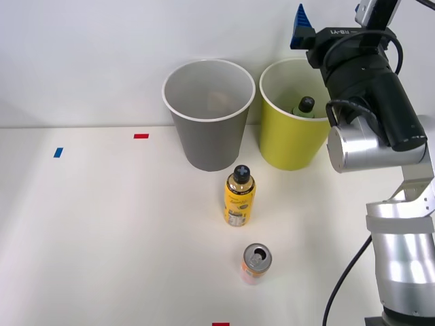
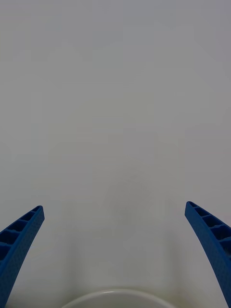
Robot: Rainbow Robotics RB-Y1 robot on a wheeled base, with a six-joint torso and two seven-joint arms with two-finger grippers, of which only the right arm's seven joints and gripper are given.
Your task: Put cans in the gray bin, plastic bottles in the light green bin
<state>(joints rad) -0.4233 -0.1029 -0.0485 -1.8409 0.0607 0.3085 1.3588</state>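
A short orange-pink can (image 1: pixel 257 261) with a silver top stands upright near the table's front. Behind it stands a yellow bottle (image 1: pixel 240 197) with a black cap. The gray bin (image 1: pixel 209 129) and the light green bin (image 1: pixel 289 139) stand side by side at the back. Inside the light green bin a green plastic bottle (image 1: pixel 304 106) shows its black cap. My right gripper (image 1: pixel 302 24) is raised above the light green bin's far rim, open and empty. In the wrist view my gripper (image 2: pixel 113 206) faces the white wall, with a white rim (image 2: pixel 118 294) below it.
Small red (image 1: pixel 141 136) and blue (image 1: pixel 58 152) tape marks lie on the white table at the left, and another red mark (image 1: pixel 220 324) at the front edge. A white wall rises right behind the bins.
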